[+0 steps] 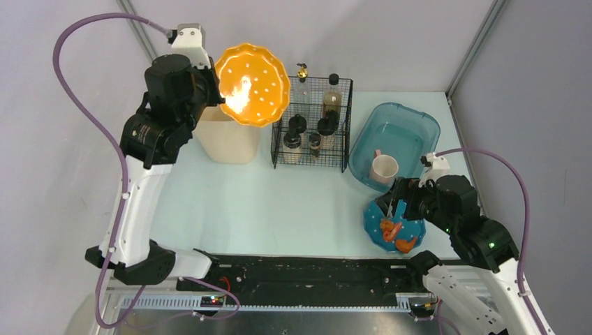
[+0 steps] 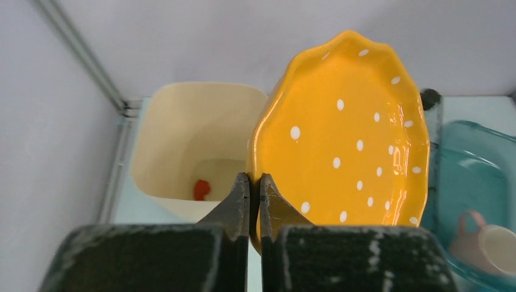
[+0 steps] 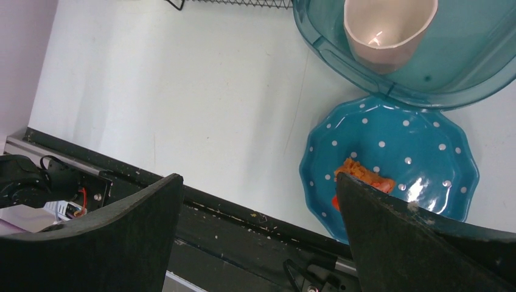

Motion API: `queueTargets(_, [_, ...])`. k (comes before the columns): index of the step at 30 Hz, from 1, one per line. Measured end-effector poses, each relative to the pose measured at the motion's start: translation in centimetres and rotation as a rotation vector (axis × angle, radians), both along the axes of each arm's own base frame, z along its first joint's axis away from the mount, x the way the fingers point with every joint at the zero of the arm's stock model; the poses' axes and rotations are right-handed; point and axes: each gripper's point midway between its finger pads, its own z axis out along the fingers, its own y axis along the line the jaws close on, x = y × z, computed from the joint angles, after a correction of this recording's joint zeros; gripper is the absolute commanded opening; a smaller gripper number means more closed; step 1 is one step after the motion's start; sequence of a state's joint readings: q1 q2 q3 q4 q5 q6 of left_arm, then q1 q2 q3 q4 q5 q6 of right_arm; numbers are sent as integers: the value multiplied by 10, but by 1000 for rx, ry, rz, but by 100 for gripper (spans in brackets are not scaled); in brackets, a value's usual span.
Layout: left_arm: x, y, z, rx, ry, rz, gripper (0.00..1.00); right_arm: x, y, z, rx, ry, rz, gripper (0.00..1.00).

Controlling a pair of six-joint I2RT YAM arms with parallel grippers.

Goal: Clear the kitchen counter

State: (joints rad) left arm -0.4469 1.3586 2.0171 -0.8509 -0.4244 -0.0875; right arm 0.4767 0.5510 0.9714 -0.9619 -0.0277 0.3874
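Note:
The kitchen counter (image 1: 279, 209) is a pale mint-blue tabletop. My left gripper (image 1: 222, 103) (image 2: 254, 177) is shut on the rim of a yellow white-dotted plate (image 1: 255, 84) (image 2: 347, 134). The plate is held tilted on edge above a cream bin (image 1: 223, 139) (image 2: 182, 121), and an orange scrap (image 2: 202, 188) lies on the bin's bottom. My right gripper (image 1: 391, 202) (image 3: 258, 179) is open and empty, well above a blue dotted plate (image 1: 373, 237) (image 3: 401, 140). Orange food scraps (image 1: 398, 234) (image 3: 364, 175) lie on that plate.
A teal tub (image 1: 405, 129) (image 3: 481, 67) with a pink mug (image 1: 384, 168) (image 3: 389, 27) stands just behind the blue plate. A black wire rack (image 1: 312, 122) of bottles and jars stands at the back centre. A black rail (image 1: 307, 269) runs along the counter's front edge.

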Motion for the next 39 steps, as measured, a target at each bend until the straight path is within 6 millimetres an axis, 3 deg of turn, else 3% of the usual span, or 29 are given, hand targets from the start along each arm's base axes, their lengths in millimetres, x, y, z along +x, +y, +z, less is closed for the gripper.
queueTargets(5, [-11, -32, -12, -138, 64, -144, 0, -1, -2, 23, 5, -49, 5, 100])
queueTargets(11, [-17, -75, -55, -248, 219, -265, 0, -5, -6, 53, 6, -82, 4, 100])
queueTargets(19, [-31, -113, -105, -285, 384, -350, 0, -10, -10, 101, 61, -168, -10, 100])
queueTargets(29, [-53, -156, -147, -323, 514, -480, 0, 20, 24, 108, 186, -81, -18, 94])
queueTargets(34, [-59, -168, -161, -349, 553, -517, 0, 34, 39, 113, 253, -62, -17, 89])
queueTargets(39, [-63, -171, -164, -370, 560, -533, 0, 47, 50, 101, 285, -13, -27, 85])
